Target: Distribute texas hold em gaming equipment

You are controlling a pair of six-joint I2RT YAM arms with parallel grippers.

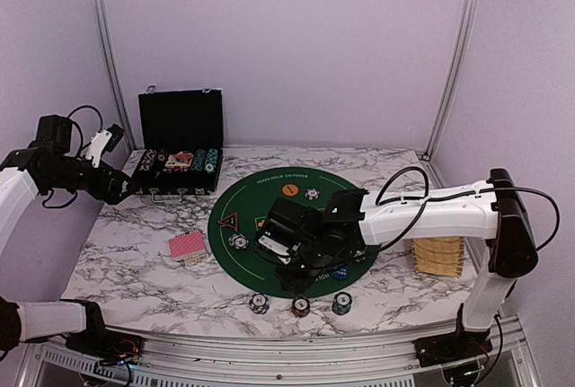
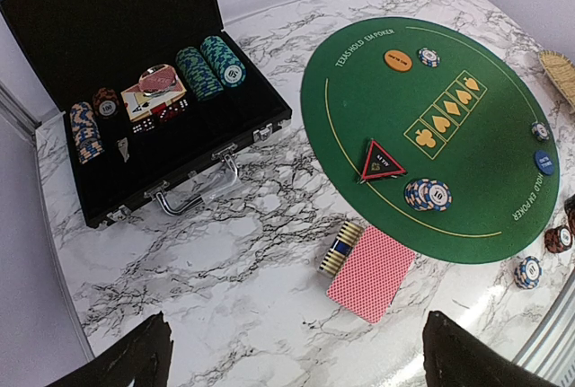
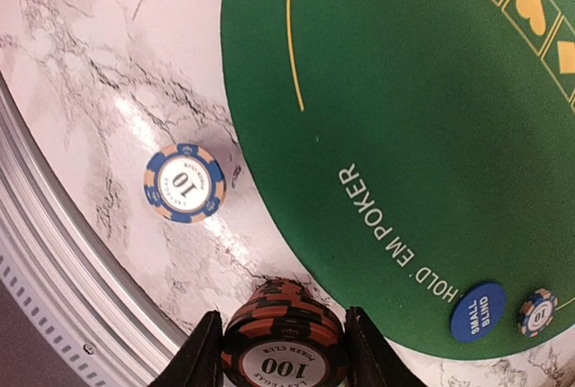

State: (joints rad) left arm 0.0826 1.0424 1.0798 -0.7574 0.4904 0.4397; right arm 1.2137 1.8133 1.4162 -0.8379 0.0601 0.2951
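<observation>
Looking from the top, the right gripper (image 1: 299, 277) is over the near edge of the round green mat (image 1: 252, 198). It is right by a stack of dark red 100 chips (image 1: 301, 306) that is just off the mat. The left gripper (image 1: 108, 140) hangs far off the mat's left side, by the black chip case (image 1: 180, 127). Its jaws are wide apart and hold nothing.

From the left wrist, the red-backed cards (image 2: 371, 272) lie just off the mat's edge, with a small chip stack (image 2: 340, 248) touching them. The open fingers (image 2: 126, 360) show at the bottom.

From the right wrist, the jaws press on both sides of the stack, just outside the mat's rim. I cannot tell if it is lifted or resting on the marble. A blue 10 chip (image 3: 184, 182) lies near, also off the mat. The blue small blind button (image 3: 476, 312) sits just inside the rim.

The grip is on several loose chips at once. If only the top ones are squeezed, the lower ones could slip out and roll away. A sideways swing could also knock the 10 chip.
</observation>
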